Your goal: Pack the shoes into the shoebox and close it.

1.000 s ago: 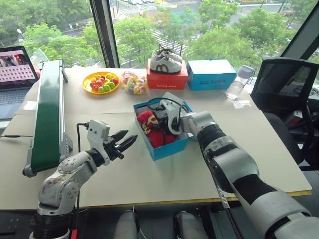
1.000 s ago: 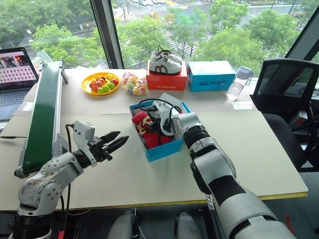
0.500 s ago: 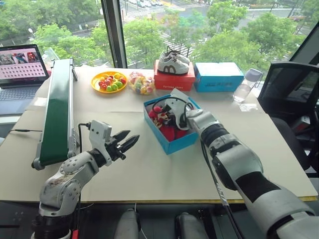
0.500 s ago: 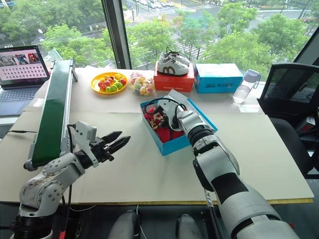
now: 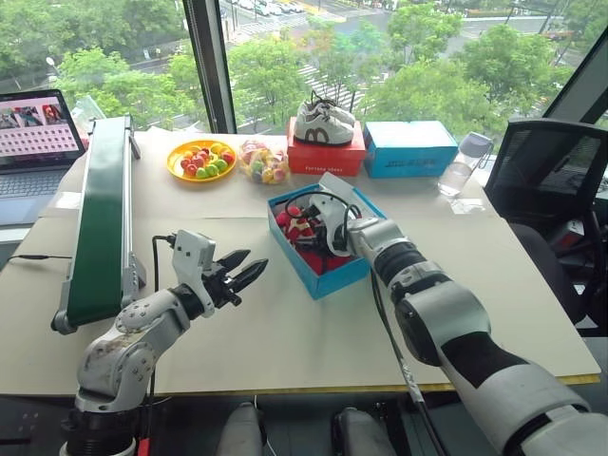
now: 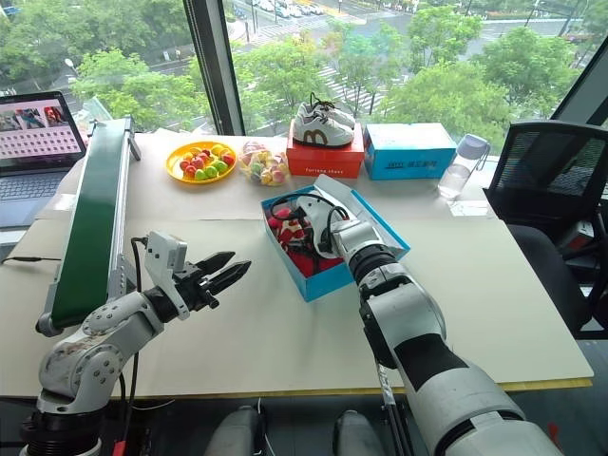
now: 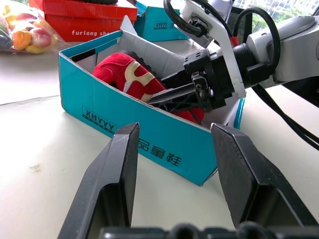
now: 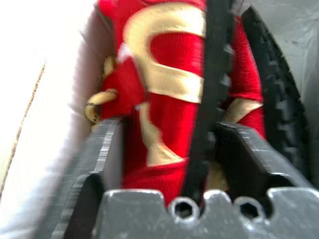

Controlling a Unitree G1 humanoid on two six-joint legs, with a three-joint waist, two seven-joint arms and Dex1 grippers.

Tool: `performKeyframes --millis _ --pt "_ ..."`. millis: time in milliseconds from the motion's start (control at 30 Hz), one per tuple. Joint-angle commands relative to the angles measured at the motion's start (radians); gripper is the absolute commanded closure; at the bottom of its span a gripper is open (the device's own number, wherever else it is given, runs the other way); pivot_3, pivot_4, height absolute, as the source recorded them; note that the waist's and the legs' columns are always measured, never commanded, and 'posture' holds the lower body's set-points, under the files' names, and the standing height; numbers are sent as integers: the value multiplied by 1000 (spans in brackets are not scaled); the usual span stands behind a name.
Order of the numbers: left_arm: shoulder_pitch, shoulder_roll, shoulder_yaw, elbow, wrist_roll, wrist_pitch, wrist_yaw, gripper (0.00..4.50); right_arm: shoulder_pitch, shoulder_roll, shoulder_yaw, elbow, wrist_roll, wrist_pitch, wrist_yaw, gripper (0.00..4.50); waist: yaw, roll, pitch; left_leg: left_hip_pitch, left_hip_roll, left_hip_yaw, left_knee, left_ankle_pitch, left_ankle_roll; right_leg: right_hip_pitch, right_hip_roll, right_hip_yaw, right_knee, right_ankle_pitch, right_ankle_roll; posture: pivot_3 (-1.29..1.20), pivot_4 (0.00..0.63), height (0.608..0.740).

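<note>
Shoebox: the blue shoebox (image 5: 323, 275) sits mid-table (image 5: 285, 332), white inside, its lid hinged back on the far right side and not yet closed
Shoes: the red shoes (image 7: 130, 77) lie inside the shoebox, pale curved markings showing; one lies on its side against the near wall, its black sole turned toward the box's middle
Right hand: the right hand (image 7: 172, 94) reaches down into the shoebox; in its own wrist view the fingers (image 8: 99, 149) stand apart on either side of a red shoe with its black sole along its side; parted and gripping nothing, as far as I can judge
Left hand: the left hand (image 5: 245, 275) hovers above the table just left of the shoebox, pointing at its near wall; fingers partly open, holding nothing
Risk, snag: a shoe may ride up with the right hand as it leaves, should a finger catch the laces
Risk, lid: a shoe standing proud of the rim could keep the lid from shutting flat
Risk, shove: the light box may skid when the lid is swung over, unless the left hand steadies it
Bystanders: white-grey sneakers (image 5: 318, 122) on a red box (image 5: 323, 157) and a light-blue box (image 5: 408, 149) lie at the far edge, well apart; a mistaken reach seems unlikely
</note>
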Motion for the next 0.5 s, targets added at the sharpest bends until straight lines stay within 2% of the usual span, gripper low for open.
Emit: performKeyframes --millis 33,133,200,267,367,500 --pt "-2 3 1 -35 -15 2 -9 2080 -62 -65 -52 -11 19 54 35 638 2 1 1 -1 0 0 0 0 0 0 0 0 0 0 0 0 150 731" --pt "-3 2 -5 -34 -14 4 -12 2080 -104 -105 -89 -65 44 100 58 638 2 2 2 -4 0 0 0 0 0 -2 0 0 0 0 1 0 150 731" --pt "-4 1 -8 -33 -14 4 -13 2080 -118 -127 -116 -108 64 139 66 638 0 2 3 -5 0 0 0 1 1 -3 0 0 0 3 7 0 150 731" --pt "-5 2 -8 -32 -15 4 -15 2080 -117 -149 -148 -180 99 215 83 638 -3 2 3 -6 0 0 -1 4 6 -4 1 0 0 3 7 0 150 731" --pt "-8 5 -8 -27 -16 4 -18 2080 -77 -171 -175 -334 142 338 83 638 -10 3 4 -6 0 0 -2 4 7 -5 1 1 0 2 7 0 150 731" --pt "-27 11 -14 -7 -12 1 -30 2080 54 -189 -213 -642 220 547 56 638 -7 3 4 -6 0 0 -2 4 7 -5 1 1 0 2 6 0 150 731"
